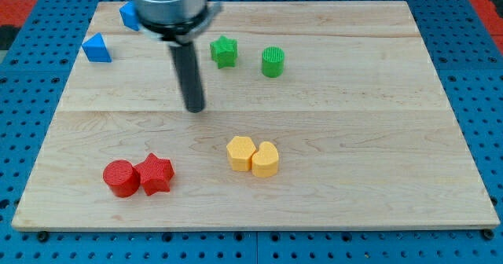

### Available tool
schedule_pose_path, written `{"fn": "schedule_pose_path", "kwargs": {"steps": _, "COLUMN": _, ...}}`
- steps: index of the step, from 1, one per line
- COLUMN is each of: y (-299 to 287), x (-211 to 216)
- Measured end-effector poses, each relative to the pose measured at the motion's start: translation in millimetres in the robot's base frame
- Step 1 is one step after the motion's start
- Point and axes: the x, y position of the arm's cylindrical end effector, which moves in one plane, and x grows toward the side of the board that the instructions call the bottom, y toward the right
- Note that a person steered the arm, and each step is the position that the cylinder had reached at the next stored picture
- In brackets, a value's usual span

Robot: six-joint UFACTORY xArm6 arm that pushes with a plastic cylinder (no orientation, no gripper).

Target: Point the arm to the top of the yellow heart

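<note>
The yellow heart (266, 159) lies on the wooden board (354, 138) below the middle, touching a yellow hexagon (240, 153) on its left. My tip (195, 108) rests on the board up and to the left of both yellow blocks, well apart from them. The dark rod rises from the tip toward the view's top.
A green star (224, 51) and a green cylinder (273, 62) sit near the top centre. A blue triangle (96, 49) and a blue block (128, 16), partly hidden by the arm, are at the top left. A red cylinder (121, 177) touches a red star (156, 174) at the bottom left.
</note>
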Motion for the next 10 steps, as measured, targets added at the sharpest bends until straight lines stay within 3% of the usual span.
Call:
{"fn": "schedule_pose_path", "kwargs": {"steps": 1, "y": 37, "x": -1}}
{"fn": "schedule_pose_path", "kwargs": {"steps": 7, "y": 57, "x": -4}}
{"fn": "schedule_pose_path", "kwargs": {"steps": 8, "y": 86, "x": 12}}
{"fn": "schedule_pose_path", "kwargs": {"steps": 10, "y": 105, "x": 95}}
